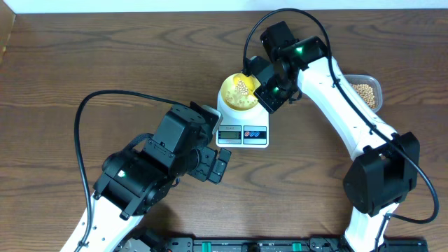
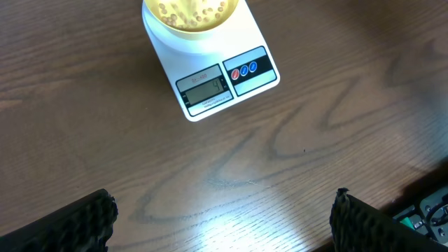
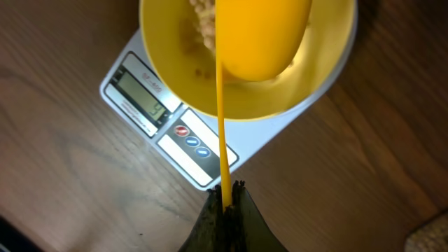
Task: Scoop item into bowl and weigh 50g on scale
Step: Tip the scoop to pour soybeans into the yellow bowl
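**Arms:** 2, black and white, 1 each side of the wooden table [image 1: 84, 56].

**Left gripper** [image 2: 224, 227]: 1. Jaws spread wide with nothing betw. them. Both fingers [image 2: 77, 224] hang over bare wood, in front of the scale and apart from it.

**Right gripper** [image 3: 225, 206]: 1. Clenched tight on the thin handle of the spoon. In the overhead view it sits just right of the bowl, above the scale's rear.

**Spoon** [image 3: 262, 35]: 1, yellow. The scoop end is over the bowl, its underside facing the wrist cam. The handle runs straight back to the fingers. Can't tell if it touches the bowl.

**Scale** [image 1: 242, 129]: 1, white, rect., mid-table.
- **Display** [image 2: 204, 88]: 1, grey, digits too small to read.
- **Buttons** [image 2: 244, 69]: 3 in a row, 1 red + 2 blue, just beside the display on the front strip.

**Bowl** [image 1: 239, 98]: 1, round, yellow, upright on the rear part of the scale and approx. as wide as it.

**Beans** [image 1: 242, 87]: small, round, tan, too many to count, in 2 lots.
- Lot 1 is at the bowl, some spread loosely over its floor, others bunched at the spoon's scoop.
- Lot 2 lies in the tub.

**Tub** [image 1: 376, 82]: 1, clear, rect., at the far right of the table. It is partly hidden behind the right arm and well apart from the scale.
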### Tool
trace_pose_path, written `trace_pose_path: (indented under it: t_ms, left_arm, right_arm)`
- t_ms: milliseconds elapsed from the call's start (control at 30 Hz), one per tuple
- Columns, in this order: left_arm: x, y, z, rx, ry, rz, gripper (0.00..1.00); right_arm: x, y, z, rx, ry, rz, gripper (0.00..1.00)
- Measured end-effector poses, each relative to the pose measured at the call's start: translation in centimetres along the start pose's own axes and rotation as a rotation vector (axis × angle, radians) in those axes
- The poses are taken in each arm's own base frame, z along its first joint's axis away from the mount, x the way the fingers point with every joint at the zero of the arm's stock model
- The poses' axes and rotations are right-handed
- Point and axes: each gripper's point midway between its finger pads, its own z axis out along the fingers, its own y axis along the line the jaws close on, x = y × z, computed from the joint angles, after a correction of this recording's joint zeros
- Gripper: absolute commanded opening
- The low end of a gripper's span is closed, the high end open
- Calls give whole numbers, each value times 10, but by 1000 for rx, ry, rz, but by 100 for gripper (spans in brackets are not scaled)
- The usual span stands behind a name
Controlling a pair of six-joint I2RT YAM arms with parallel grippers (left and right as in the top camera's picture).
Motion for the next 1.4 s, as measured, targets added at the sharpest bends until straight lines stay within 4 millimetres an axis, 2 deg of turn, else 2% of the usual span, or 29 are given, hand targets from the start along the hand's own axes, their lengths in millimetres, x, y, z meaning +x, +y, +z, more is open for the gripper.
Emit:
trace_pose_path:
  t_ms: [200, 700, 1133, 1400]
  left_arm:
    - [0, 0, 0, 0, 0, 0, 100]
    - [0, 0, 0, 0, 0, 0, 100]
    - [0, 0, 0, 0, 0, 0, 100]
    - [0, 0, 0, 0, 0, 0, 100]
  right_arm:
    - [3, -4, 0, 46, 21, -8, 1]
    - [5, 6, 4, 111, 66, -66, 1]
    - [-4, 1, -8, 224, 62, -106, 1]
    - [-3, -1, -10, 289, 84, -129, 1]
